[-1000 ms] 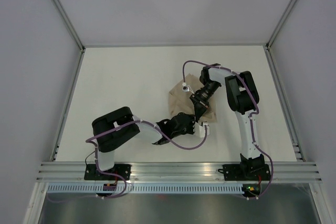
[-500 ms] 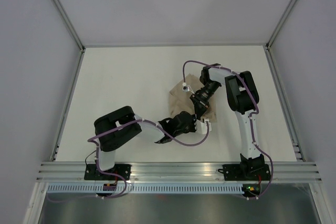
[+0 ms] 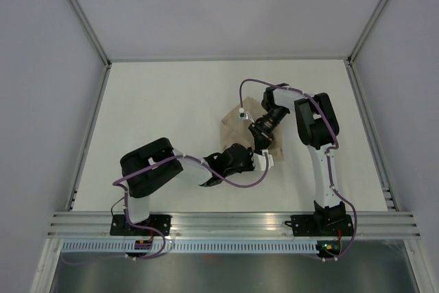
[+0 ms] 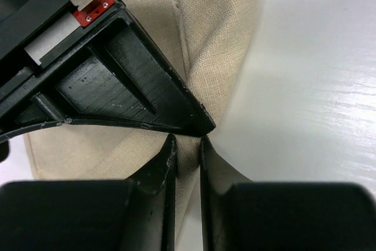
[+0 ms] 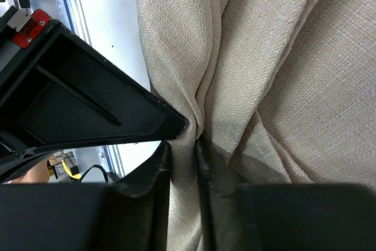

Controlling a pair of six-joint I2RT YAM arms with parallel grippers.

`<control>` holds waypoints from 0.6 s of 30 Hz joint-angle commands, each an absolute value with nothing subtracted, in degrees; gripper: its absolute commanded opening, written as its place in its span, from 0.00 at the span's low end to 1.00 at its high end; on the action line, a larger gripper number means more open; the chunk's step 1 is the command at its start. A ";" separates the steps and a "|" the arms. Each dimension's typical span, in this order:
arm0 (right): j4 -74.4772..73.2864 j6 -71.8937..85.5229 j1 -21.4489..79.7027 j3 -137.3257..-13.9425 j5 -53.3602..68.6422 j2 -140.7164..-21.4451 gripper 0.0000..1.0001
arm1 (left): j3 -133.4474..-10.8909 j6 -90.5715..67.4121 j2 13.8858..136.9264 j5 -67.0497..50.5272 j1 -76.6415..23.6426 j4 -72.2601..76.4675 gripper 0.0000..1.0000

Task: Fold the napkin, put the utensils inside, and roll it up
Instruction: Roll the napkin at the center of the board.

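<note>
White table (image 3: 171,114), plain grey walls (image 3: 206,12) boxing it in on three sides, and a metal rail (image 3: 233,224) running along the near edge where both arms are bolted down. The napkin (image 3: 233,132) is lying a bit right of the table's middle, and it's looking bunched and creased, not flat at all. Both arms are crowding in over its near side. The left one is stretching in low from the left, the right one is bending back down from the far side, and purple cables (image 3: 236,186) are looping along both of them. The left gripper (image 4: 188,142) is clamping a raised ridge of the cloth, its fingers (image 4: 155,171) pressing in with just fabric between them. The right gripper (image 5: 184,147) is doing pretty much the same thing, squeezing its own pinched-up fold where several creases are running together. The two are meeting tip to tip at an angle, right beside each other on that fold, though honestly I can't tell if they're actually touching. Each one is also showing a little red tag (image 4: 94,5) on its side in the other's wrist view. The rest of the napkin is spreading away from the pinch toward the far side of the table.
</note>
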State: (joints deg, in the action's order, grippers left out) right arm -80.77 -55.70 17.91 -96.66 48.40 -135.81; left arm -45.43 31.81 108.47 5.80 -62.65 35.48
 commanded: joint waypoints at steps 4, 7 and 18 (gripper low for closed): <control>-68.49 -54.85 17.93 -92.03 45.26 -127.82 0.41 | -42.19 16.00 109.51 -10.45 -59.86 26.11 0.02; -65.58 -52.91 17.23 -90.62 47.53 -123.86 0.48 | -42.19 13.89 109.60 -14.84 -58.19 25.58 0.02; -53.28 -49.66 8.71 -83.68 54.05 -111.98 0.55 | -41.13 5.19 110.30 -28.37 -50.37 26.98 0.02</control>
State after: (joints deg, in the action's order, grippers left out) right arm -60.51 -50.22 10.85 -86.74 50.13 -116.46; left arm -44.51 12.64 107.57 -20.08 -51.79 37.06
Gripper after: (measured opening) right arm 0.546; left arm 0.186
